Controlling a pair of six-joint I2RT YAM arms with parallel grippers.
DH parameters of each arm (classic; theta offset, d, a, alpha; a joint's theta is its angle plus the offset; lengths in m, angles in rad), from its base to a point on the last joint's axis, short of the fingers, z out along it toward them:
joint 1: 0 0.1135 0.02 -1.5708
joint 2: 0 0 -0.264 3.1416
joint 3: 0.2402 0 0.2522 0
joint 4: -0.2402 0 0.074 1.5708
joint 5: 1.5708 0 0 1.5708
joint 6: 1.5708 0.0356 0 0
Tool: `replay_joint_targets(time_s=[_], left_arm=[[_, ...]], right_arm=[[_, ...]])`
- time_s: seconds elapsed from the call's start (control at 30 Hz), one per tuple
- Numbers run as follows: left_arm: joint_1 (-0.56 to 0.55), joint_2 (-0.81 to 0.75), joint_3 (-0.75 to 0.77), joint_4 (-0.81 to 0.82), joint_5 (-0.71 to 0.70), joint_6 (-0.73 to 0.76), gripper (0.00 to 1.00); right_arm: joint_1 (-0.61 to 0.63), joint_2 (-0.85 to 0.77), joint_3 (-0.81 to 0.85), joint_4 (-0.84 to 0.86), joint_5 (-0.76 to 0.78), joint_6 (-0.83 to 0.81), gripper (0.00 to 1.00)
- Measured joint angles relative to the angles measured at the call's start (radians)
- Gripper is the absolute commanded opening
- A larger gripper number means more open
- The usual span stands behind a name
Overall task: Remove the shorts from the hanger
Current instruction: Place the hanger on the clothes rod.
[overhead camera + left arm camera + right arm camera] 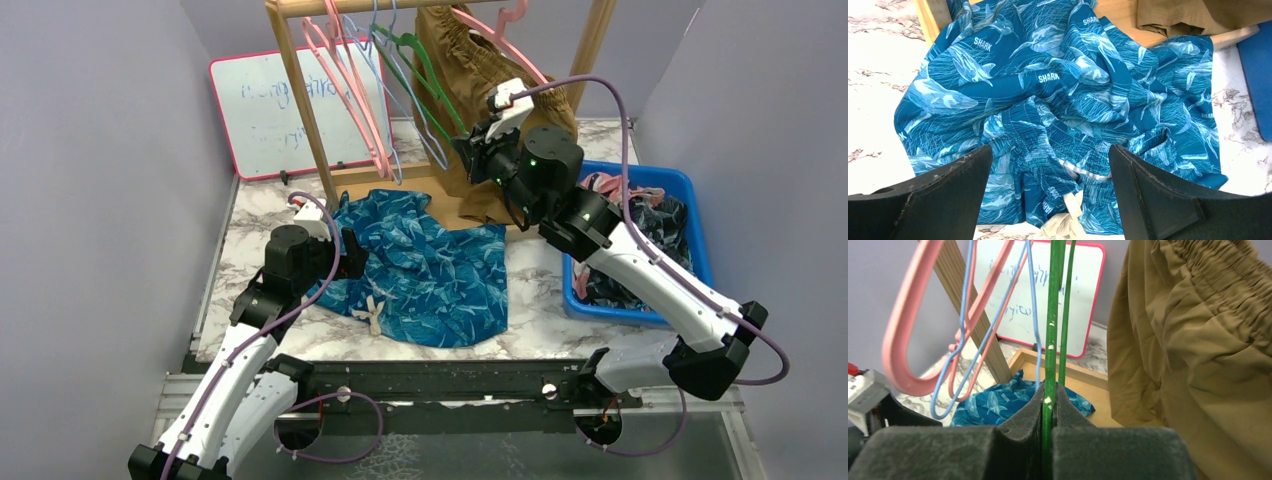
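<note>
Blue shark-print shorts (430,270) lie crumpled on the marble table, off any hanger, with their white drawstring (1068,220) at the near edge. My left gripper (350,260) hovers at their left edge, open, its fingers (938,195) wide apart over the fabric (1058,90) and holding nothing. Tan-brown shorts (480,70) hang by the elastic waist on a pink hanger (500,40) at the rack's right end. My right gripper (468,150) is just left of them, shut on the wire of an empty green hanger (1054,315) that passes between its pads (1030,415). The tan shorts (1198,350) fill the right of that view.
The wooden rack (300,100) carries empty pink hangers (350,90) and two blue ones (1034,315). A whiteboard (260,110) leans against the back wall. A blue bin (690,190) with several garments sits at the right, under my right arm.
</note>
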Motion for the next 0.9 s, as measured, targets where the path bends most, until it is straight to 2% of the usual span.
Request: replay_joint_targets(time_s=[0.3, 0.57, 0.6, 0.67, 0.77, 0.9], left_arm=[[0.000, -0.002, 0.000, 0.000, 0.000, 0.000, 0.89], [0.000, -0.002, 0.000, 0.000, 0.000, 0.000, 0.89], [0.000, -0.002, 0.000, 0.000, 0.000, 0.000, 0.89], [0.000, -0.002, 0.000, 0.000, 0.000, 0.000, 0.89], [0.000, -0.002, 0.000, 0.000, 0.000, 0.000, 0.89], [0.000, -0.002, 0.000, 0.000, 0.000, 0.000, 0.89]], right_arm=[[0.000, 0.026, 0.006, -0.016, 0.006, 0.000, 0.05], [-0.003, 0.082, 0.100, -0.041, 0.019, -0.007, 0.07], [-0.003, 0.087, 0.100, -0.042, 0.019, -0.007, 0.10], [-0.005, 0.093, 0.099, -0.044, 0.019, -0.006, 0.21], [-0.007, 0.089, 0.084, -0.040, 0.019, -0.002, 0.46], [-0.007, 0.050, 0.011, -0.035, 0.019, 0.001, 0.61]])
